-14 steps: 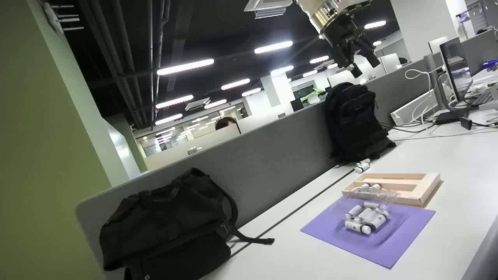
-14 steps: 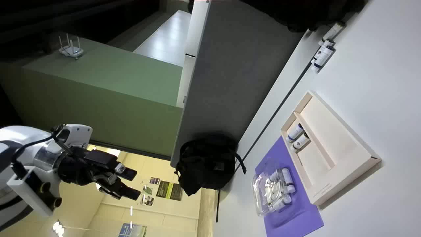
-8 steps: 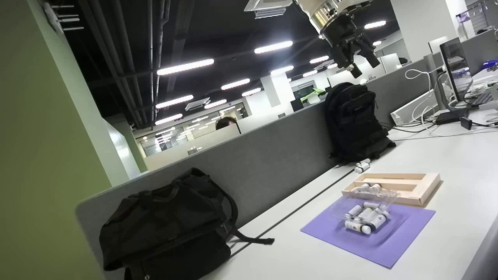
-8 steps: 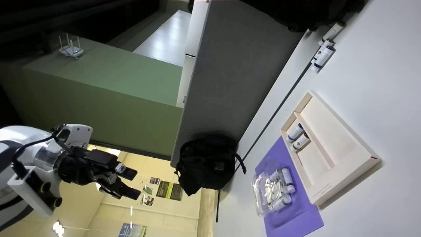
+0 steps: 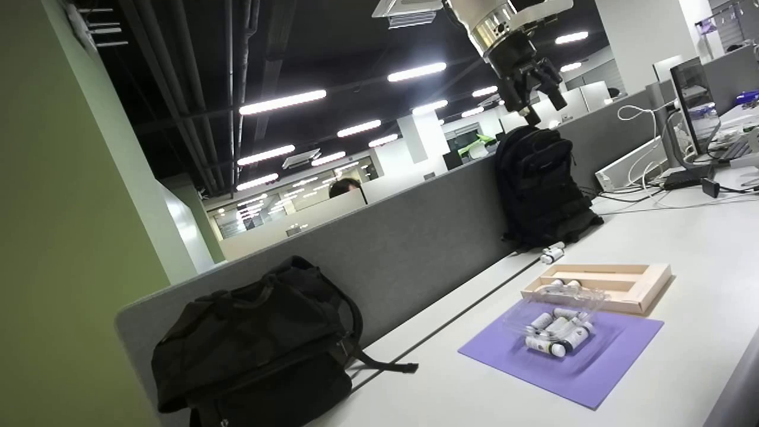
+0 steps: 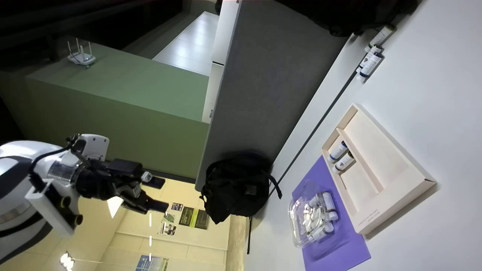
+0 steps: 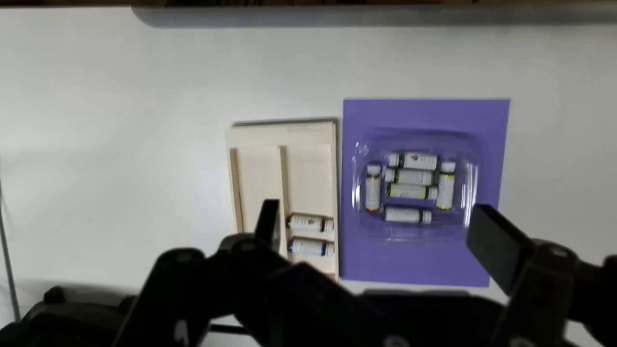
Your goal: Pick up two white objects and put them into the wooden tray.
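High above the level of the purple mat (image 7: 409, 265) hung the claw (image 6: 159, 194), spread wide, with nothing in its grip! Just beside the mat on the counter (image 7: 120, 96) lay the wooden tray (image 7: 282, 134), and there they were: two white bottles (image 7: 306, 223), side by side in the compartment nearest the mat, caps pointing its way. So which step was in play? The placing looked done, with the claw well clear, though it could equally have passed for the wait ahead of a fresh pair. No shortage there: six more bottles (image 7: 409, 192) lay in the clear plastic container (image 7: 355, 193) on the mat, and three further bottles (image 6: 371, 65) well apart from it. If the two in the tray counted, the next move called for little beyond parking the claw. If not, it called for a descent toward the mat, straddling one bottle without catching the container's wall.
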`<state>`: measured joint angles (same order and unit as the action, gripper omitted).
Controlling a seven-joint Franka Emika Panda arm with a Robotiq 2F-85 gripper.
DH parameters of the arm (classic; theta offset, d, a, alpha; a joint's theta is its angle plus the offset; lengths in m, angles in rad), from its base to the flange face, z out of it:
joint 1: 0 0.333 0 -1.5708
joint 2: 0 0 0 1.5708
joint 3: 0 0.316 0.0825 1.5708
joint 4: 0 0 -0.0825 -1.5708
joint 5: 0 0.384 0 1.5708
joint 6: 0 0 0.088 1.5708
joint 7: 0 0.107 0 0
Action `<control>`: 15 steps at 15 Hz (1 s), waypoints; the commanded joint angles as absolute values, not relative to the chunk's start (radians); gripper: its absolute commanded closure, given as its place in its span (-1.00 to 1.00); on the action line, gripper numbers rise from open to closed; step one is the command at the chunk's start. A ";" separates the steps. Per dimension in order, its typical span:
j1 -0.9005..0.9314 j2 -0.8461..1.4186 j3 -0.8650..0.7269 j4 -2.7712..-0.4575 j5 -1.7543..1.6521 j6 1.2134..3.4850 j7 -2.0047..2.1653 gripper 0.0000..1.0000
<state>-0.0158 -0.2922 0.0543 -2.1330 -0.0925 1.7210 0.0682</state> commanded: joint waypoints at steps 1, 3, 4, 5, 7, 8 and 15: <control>-0.040 -0.093 0.037 -2.020 -0.202 1.909 0.102 -1.00; -0.055 0.007 0.026 -1.978 -0.301 2.073 0.143 -1.00; -0.060 0.064 0.018 -1.949 -0.357 2.152 0.169 -1.00; -0.060 0.121 0.006 -1.913 -0.418 2.222 0.208 -1.00; -0.048 0.223 -0.029 -1.826 -0.517 2.286 0.271 -1.00; -0.035 0.268 -0.047 -1.774 -0.562 2.259 0.264 -1.00; 0.000 0.385 -0.084 -1.620 -0.640 1.976 0.122 -1.00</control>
<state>-0.0068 0.3859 -0.0763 -1.6200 -0.6445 1.9745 0.1242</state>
